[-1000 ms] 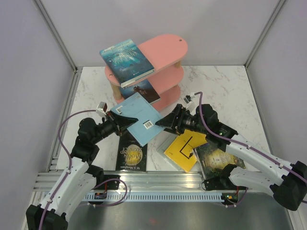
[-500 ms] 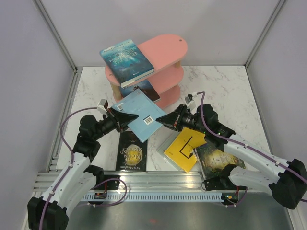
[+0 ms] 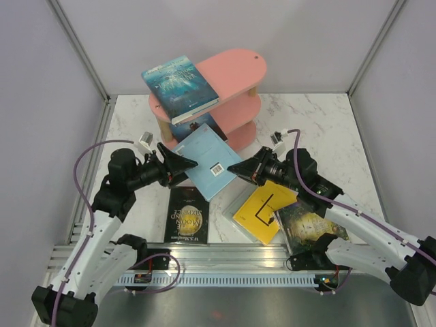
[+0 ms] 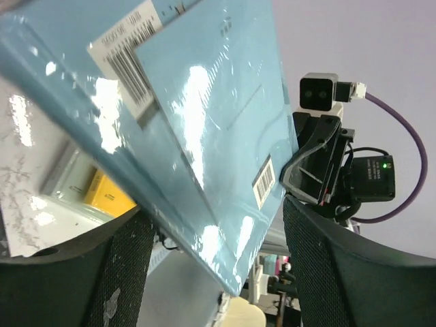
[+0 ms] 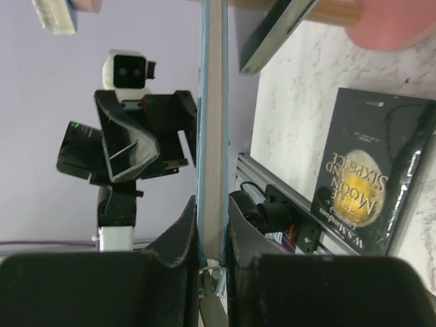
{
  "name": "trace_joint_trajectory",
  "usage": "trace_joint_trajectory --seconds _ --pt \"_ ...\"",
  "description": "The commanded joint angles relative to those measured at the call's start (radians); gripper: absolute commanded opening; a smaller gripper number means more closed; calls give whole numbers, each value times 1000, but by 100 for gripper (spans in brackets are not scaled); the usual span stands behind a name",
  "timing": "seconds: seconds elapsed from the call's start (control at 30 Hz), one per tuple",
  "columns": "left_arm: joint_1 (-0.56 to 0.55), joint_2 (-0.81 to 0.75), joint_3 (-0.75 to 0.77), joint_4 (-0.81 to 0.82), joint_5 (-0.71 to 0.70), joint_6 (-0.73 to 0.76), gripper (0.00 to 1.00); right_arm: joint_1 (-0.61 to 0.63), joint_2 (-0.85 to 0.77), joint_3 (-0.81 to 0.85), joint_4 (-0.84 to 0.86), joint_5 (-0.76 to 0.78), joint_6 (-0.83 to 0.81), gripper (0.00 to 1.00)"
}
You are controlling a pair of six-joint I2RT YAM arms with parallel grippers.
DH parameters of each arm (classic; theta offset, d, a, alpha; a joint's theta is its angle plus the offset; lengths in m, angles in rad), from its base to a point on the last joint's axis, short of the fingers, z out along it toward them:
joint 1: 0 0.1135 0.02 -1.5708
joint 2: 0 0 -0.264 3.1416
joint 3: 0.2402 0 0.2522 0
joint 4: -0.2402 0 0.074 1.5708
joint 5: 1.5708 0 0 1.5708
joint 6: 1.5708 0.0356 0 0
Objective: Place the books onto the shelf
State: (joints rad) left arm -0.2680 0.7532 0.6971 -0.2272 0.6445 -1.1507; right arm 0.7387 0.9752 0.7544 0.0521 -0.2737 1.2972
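The left tool (image 3: pixel 184 163) has let go; the right tool (image 3: pixel 236 167) now grips the pale blue book (image 3: pixel 206 157). Handover looks done, shelf (image 3: pixel 235 75) next.

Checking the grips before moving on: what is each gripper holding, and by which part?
The right gripper pinches the pale blue book by one edge; the left gripper is open, gripping nothing.

black book (image 5: pixel 371 163) titled "THE MOON AND SIXPENCE", author "W.S.Maugham", pale blue book (image 4: pixel 204 122) barcode labels (image 4: pixel 263 180) illegible
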Motion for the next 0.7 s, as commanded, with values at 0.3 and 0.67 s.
trace_joint_trajectory --seconds 0.3,0.67 --pt "33 -80 124 -250 -31 216 80 -117 25 140 18 5 -50 0" --pt "38 -121 142 -340 -60 250 82 -150 321 296 129 -22 -56 0"
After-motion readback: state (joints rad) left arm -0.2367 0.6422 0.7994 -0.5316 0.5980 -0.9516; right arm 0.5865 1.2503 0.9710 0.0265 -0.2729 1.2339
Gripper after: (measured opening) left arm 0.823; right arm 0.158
